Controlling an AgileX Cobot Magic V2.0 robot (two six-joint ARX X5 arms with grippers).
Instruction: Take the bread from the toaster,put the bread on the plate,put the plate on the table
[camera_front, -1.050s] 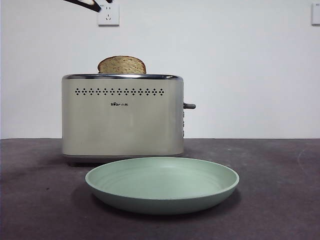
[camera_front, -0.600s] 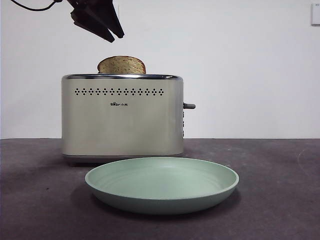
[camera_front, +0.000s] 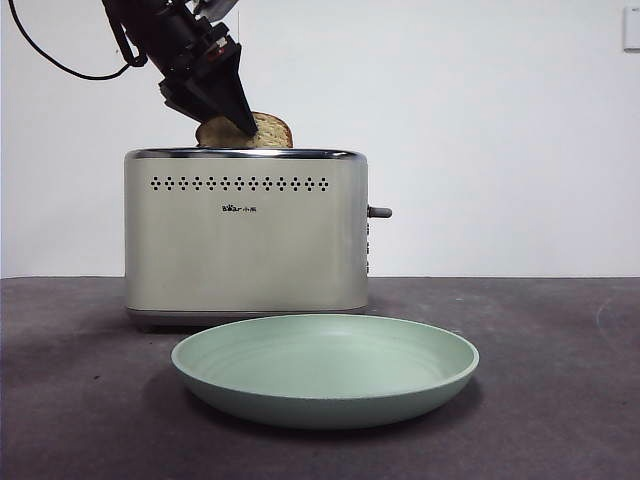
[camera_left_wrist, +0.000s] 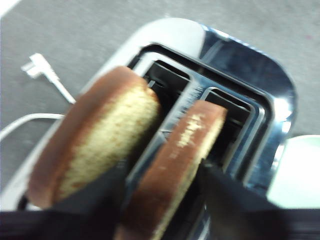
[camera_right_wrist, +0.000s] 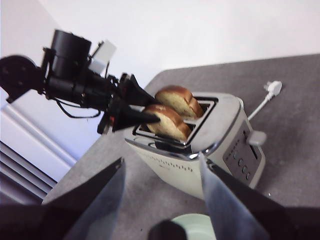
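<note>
Down onto the toaster (camera_front: 245, 235) came the left gripper (camera_front: 232, 125), jaws apart astride the bread (camera_left_wrist: 172, 170); grasp next.

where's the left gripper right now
In the front view the left gripper is at upper left, down at the toaster top, its open jaws straddling a bread slice in its slot.

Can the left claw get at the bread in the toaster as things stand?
Probably yes: the left claw is open astride one slice of bread, which stands proud of the toaster slot, with nothing between them.
</note>
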